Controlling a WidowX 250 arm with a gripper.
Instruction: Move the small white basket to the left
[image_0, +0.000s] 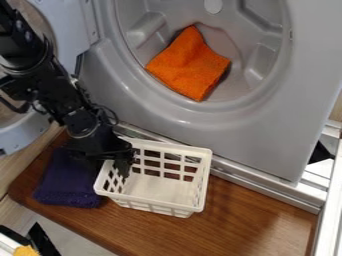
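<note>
Basket (157, 189), wht plastic, lattice sides, gripper (120, 164) at rim, can't tell if spread

You've got smooth white rectangular plastic basket (157, 187), rough orange squarish cloth (188, 67), rough dark-purple folded cloth (67, 182), glossy brown flat wooden board (247, 215), smooth grey plastic-looking panel (267, 135)
</note>
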